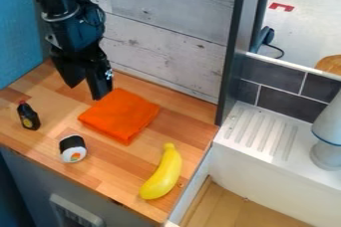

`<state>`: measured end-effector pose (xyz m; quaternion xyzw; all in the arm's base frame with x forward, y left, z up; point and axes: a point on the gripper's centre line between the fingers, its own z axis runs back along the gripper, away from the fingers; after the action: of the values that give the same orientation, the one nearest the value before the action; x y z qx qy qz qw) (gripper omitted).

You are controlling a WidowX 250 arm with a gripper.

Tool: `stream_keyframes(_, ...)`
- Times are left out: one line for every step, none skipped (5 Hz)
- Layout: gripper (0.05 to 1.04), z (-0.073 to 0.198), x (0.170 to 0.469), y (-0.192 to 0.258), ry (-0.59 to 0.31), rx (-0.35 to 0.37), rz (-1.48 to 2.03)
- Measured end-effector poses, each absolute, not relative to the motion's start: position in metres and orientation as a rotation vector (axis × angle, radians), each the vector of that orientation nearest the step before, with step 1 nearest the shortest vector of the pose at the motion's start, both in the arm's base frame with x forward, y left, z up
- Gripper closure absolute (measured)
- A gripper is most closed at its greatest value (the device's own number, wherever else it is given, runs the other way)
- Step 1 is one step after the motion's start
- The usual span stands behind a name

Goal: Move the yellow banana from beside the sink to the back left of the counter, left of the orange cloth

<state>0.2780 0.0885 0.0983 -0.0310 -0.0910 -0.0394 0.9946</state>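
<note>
The orange cloth (122, 116) is folded flat. The gripper (86, 92) is by its top left side, not touching, jaws spread. Left of the cloth stands a little dark bottle (29, 117).

On the desk (193, 124), you have a small red-capped bottle (29, 118), a black-and-white sushi roll (73, 149) near it and—well apart from both—a yellow banana (163, 173). Beside the desk, you see a white sink (259, 183), dark tiles (285, 105) behind.

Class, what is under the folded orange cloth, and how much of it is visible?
Wooden counter shows around the orange cloth; whatever lies directly beneath is covered and cannot be seen.
</note>
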Motion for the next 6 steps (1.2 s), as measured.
stream_keyframes(0.083,0.090,0.276,0.087,-0.156,-0.074,-0.077)
stream_keyframes(0.083,0.087,0.282,0.068,-0.139,-0.070,-0.106)
stream_keyframes(0.083,0.082,0.289,0.056,-0.118,-0.047,-0.137)
stream_keyframes(0.083,0.072,0.297,0.040,-0.037,0.004,-0.131)
stream_keyframes(0.083,0.060,0.300,0.037,0.011,0.034,-0.104)
stream_keyframes(0.083,0.052,0.300,0.026,0.034,0.042,-0.117)
